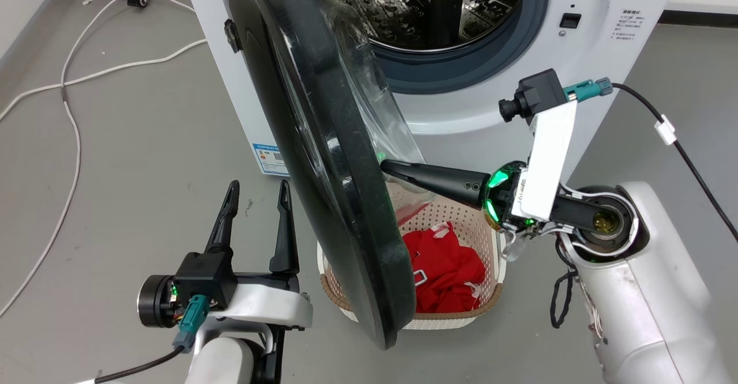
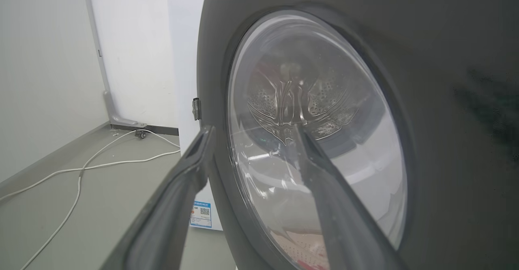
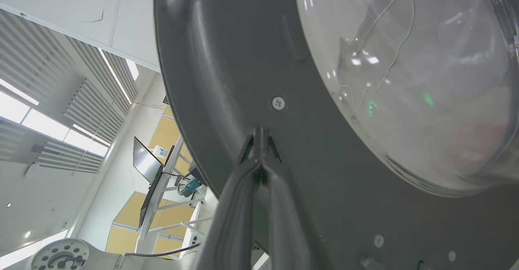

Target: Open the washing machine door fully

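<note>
Right gripper (image 1: 390, 168), fingers together, has its tip against the inner face of the half-open door (image 1: 346, 228), and it could skid off that glossy rim, or the door could swing into the left gripper (image 1: 257, 191), fingers apart, just beyond!

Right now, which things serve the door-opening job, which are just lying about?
Job: glossy black round washing machine door; right gripper, jaws shut against its inner face.
Lying about: white perforated basket holding red cloth; white floor cable; left gripper, jaws open.
</note>
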You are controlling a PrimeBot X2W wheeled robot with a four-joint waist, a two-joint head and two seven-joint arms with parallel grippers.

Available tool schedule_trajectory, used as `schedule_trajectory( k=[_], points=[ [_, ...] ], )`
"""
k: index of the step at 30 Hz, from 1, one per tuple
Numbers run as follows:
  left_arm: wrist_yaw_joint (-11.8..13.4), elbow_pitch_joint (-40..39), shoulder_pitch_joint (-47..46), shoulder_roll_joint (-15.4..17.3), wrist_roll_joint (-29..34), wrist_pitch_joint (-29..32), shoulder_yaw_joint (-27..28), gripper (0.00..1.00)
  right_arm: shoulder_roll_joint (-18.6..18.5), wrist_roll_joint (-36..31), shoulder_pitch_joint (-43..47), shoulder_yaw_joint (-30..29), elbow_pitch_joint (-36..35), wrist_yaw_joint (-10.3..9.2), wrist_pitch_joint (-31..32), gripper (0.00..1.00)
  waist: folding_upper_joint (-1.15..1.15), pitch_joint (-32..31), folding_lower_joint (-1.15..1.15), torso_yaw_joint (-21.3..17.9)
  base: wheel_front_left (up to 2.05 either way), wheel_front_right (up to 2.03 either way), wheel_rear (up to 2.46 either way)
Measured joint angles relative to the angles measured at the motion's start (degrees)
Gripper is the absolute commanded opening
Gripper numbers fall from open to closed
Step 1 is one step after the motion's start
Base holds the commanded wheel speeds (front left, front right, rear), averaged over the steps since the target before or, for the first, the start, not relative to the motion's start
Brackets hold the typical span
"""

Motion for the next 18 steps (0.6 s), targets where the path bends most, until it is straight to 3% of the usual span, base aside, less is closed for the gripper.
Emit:
schedule_trajectory(
  k=[6,13,18],
  points=[
    [-0.4,0.1,0.7,0.0,0.0,0.0,0.2,1.0,0.2,-2.5,1.4,0.0,-1.8,0.0,-12.0,0.0,0.0,-0.5,0.0,-0.6,0.0,0.0,0.0],
    [-0.9,0.3,2.0,0.0,0.3,0.0,1.0,1.0,-0.1,-11.5,6.5,-5.9,-1.6,0.0,-32.3,0.0,0.0,-1.7,0.0,-2.4,0.0,0.0,0.0],
    [-1.5,0.7,3.7,0.0,0.8,0.0,2.5,1.0,-0.5,-15.3,13.4,-10.5,-1.5,0.0,-41.6,0.0,0.0,-3.2,0.0,-4.3,0.0,0.0,0.0]
  ],
)
